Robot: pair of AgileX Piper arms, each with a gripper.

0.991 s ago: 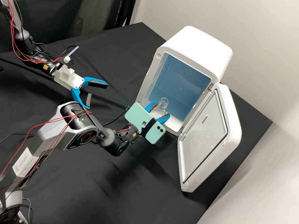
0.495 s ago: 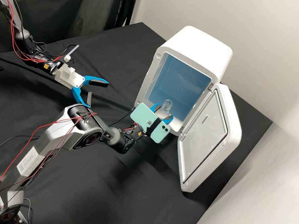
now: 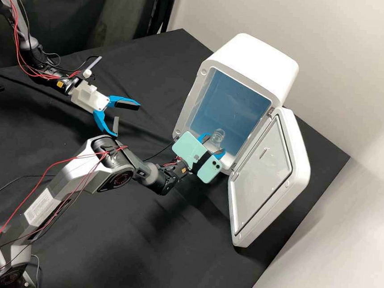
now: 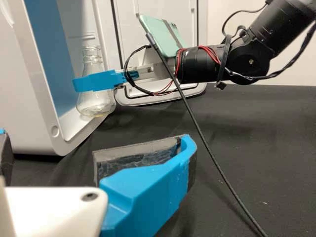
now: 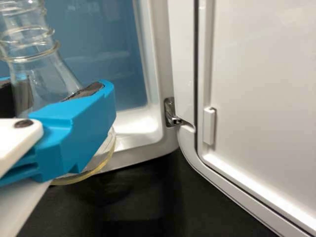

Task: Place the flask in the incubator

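Observation:
The white incubator [image 3: 248, 59] stands at the back right of the bench, blue inside, with its door [image 3: 270, 169] swung wide open. My right gripper [image 3: 210, 144] is shut on the clear glass flask [image 3: 218, 136], held upright at the bottom front of the opening. From the left wrist view, the flask [image 4: 94, 94] sits just inside the chamber's lip with a blue finger [image 4: 98, 80] across its body. In the right wrist view the flask [image 5: 34, 54] hangs over the front lip between my fingers [image 5: 74, 128]. My left gripper [image 3: 124, 119] hovers open over the bench, left of the incubator.
The open door [image 5: 256, 98] stands close on the flask's right, hinged at a small metal catch [image 5: 173, 118]. A mint-green phone [image 3: 197, 157] is strapped on the right wrist. Cables [image 4: 207, 148] trail across the black bench [image 3: 148, 230]. The bench edge runs just beyond the door.
My right arm has carried the flask slightly down and right, still at the opening's bottom lip. The left gripper has shifted a little.

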